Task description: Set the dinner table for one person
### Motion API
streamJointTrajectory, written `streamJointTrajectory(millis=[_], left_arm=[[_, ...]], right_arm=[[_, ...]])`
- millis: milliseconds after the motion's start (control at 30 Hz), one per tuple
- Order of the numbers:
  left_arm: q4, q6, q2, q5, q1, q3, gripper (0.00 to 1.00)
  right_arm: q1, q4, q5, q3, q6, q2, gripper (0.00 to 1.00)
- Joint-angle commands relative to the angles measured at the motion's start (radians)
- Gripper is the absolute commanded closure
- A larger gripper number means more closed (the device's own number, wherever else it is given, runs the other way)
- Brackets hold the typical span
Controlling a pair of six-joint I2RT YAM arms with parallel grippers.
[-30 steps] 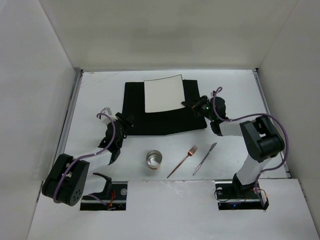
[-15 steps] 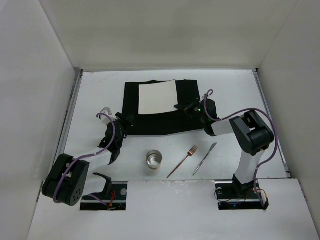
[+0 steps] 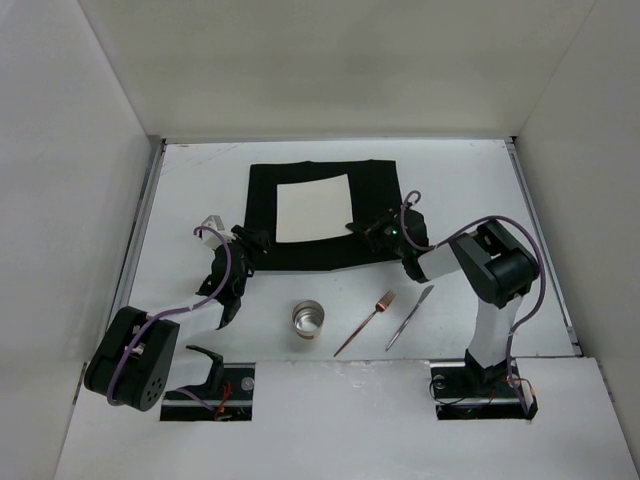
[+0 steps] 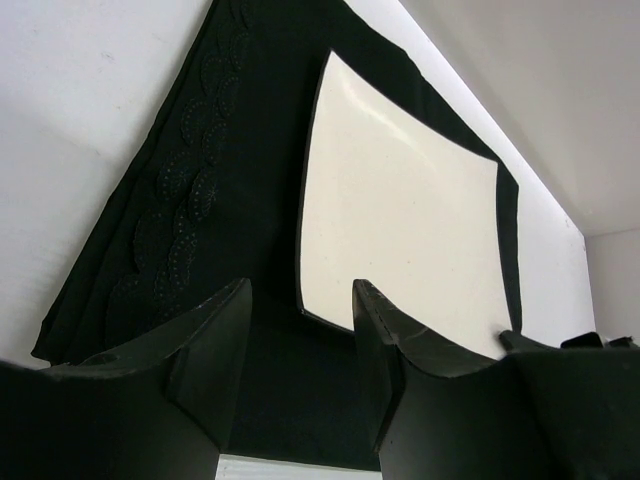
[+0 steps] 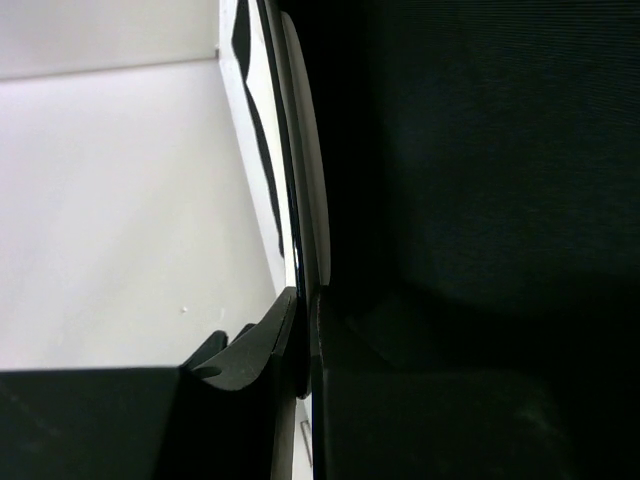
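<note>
The white square plate (image 3: 312, 208) lies on the black cloth mat (image 3: 375, 190) at the back middle of the dinner table (image 3: 190, 180). My right gripper (image 3: 358, 231) is shut on the plate's near right corner. In the right wrist view its jaws (image 5: 305, 340) pinch the plate's thin edge (image 5: 308, 200). My left gripper (image 3: 250, 245) is open at the mat's near left corner. In the left wrist view its open jaws (image 4: 300, 300) stand over the mat (image 4: 190, 190), with the plate (image 4: 400, 220) just beyond.
A metal cup (image 3: 309, 320), a copper fork (image 3: 366, 322) and a knife (image 3: 410, 316) lie on the table near the front edge, between the arm bases. White walls close the table on the left, back and right.
My right gripper has lowered the plate onto the mat, moving it left and a little nearer from over the mat's back middle. The left arm has not moved.
</note>
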Motion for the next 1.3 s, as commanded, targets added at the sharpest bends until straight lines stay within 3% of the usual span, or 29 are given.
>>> streamJointTrajectory(millis=[0,133,433,667,933,1000,1200,1267], left_arm=[[0.043,0.019,-0.009,-0.016,-0.002,0.001,0.58],[0.041,0.019,-0.009,-0.016,-0.009,0.001,0.58],[0.040,0.019,-0.006,-0.018,-0.008,0.004,0.58],[0.038,0.029,-0.020,-0.019,-0.003,-0.001,0.58],[0.024,0.041,-0.029,-0.027,-0.022,0.005,0.59],[0.017,0.055,-0.031,-0.035,-0.049,0.013,0.59],[-0.071,0.108,-0.054,-0.080,-0.146,0.065,0.69],[-0.133,0.139,-0.090,-0.100,-0.179,0.087,0.75]], right_arm=[[0.009,0.319,0.036,-0.006,0.039,-0.013,0.98],[0.009,0.327,0.041,-0.021,0.040,0.010,0.96],[0.009,0.192,0.058,-0.046,0.000,-0.011,0.64],[0.002,-0.003,0.099,-0.101,-0.095,-0.102,0.57],[-0.037,-0.245,0.171,-0.161,-0.286,-0.320,0.47],[-0.030,-0.322,0.191,-0.133,-0.352,-0.370,0.49],[0.022,-0.526,0.274,0.025,-0.567,-0.439,0.90],[0.028,-0.552,0.271,0.043,-0.605,-0.444,0.96]])
